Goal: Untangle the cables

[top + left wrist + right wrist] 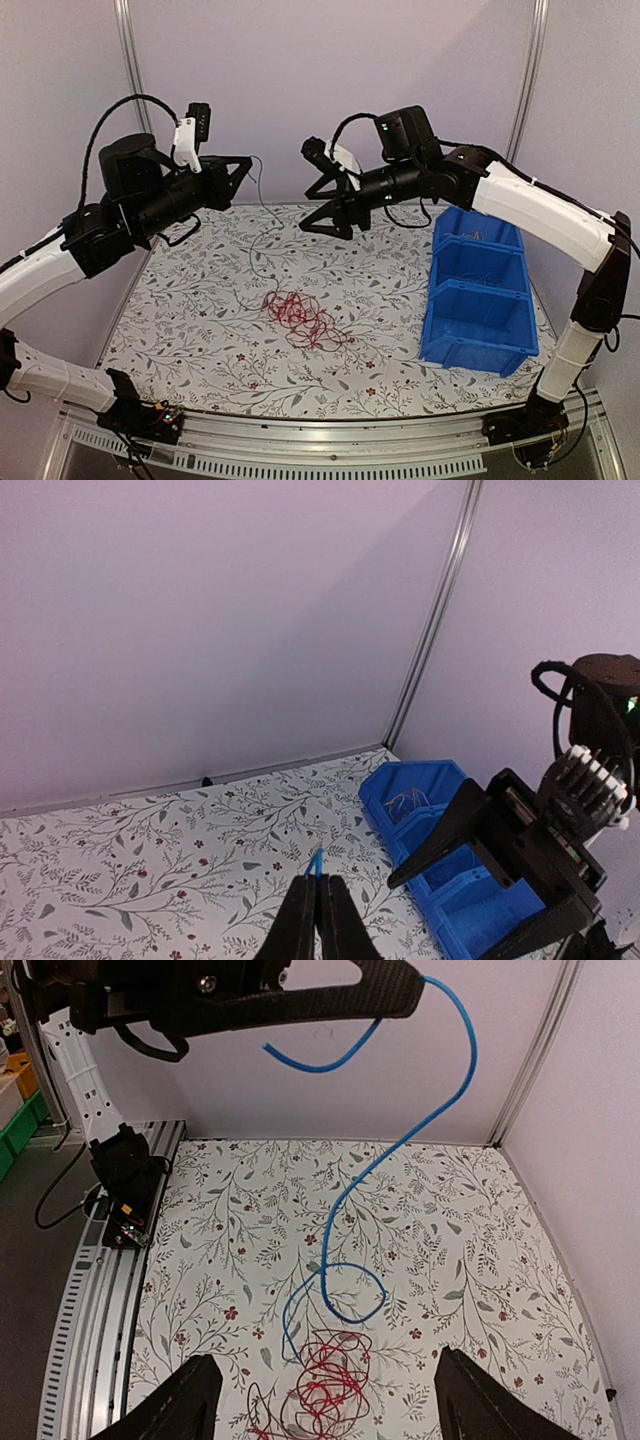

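Cables (305, 318) lie clumped mid-table, left of bins (478, 300); single strands blur overhead. Left gripper (318, 882), raised far left, pinches blue strand (400, 1150). Right gripper (325, 1360) spread wide; its view crops the clump's near edge.

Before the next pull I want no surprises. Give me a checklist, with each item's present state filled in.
1. Left tool shut on the blue cable, cable lifted: ok.
2. Right tool open and holding nothing, ready to grasp: ok.
3. Blue cable's lower end free of the red clump: cannot tell.
4. Red clump lying on the table, not lifted: ok.
5. Blue bin apart from both tools: ok.
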Available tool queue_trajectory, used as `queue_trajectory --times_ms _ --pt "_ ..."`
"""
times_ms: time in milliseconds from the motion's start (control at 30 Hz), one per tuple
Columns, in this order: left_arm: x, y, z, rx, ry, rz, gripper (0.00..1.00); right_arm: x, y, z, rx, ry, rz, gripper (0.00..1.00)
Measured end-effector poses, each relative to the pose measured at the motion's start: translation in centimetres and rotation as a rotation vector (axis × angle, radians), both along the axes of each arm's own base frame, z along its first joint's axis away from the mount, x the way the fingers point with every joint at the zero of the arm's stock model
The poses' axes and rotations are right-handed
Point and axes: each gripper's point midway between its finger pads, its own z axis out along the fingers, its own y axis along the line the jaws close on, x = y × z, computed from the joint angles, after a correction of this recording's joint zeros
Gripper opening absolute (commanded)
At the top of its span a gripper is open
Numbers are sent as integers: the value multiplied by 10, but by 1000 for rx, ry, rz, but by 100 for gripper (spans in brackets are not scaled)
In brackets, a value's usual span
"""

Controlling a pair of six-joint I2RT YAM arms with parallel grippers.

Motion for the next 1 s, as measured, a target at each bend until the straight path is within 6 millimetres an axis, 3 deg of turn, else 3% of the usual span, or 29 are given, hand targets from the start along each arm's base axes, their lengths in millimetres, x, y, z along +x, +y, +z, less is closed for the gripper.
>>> queue_trajectory --times_ms 100,167,233,333,467,533,667,767,833,1000 --pt "-2 -1 1 -7 3 -5 0 -4 20 -4 8 2 32 79" --pt "-2 -2 1 -11 4 -6 0 -4 30 -8 9 4 43 73" --pt "-3 -2 1 -13 5 -9 0 -2 38 -12 10 6 48 62" --pt "-4 -3 2 -17 5 -12 0 2 48 -18 13 12 48 38" --pt "-7 -1 5 -24 0 -15 0 9 52 -28 3 22 25 16" --pt "-8 0 7 -29 -5 -14 0 13 52 -29 -1 28 0 0" --pt "-11 5 7 -33 -9 -6 0 17 46 -31 -3 6 -34 0" --pt "-11 7 0 -25 -1 -1 32 13 34 -41 -29 5 -53 0" --pt "-10 6 -8 -7 3 1 47 12 26 -41 -38 -3 -63 0" --pt "-6 1 -33 62 23 4 57 22 -11 -21 -33 -46 -121 0"
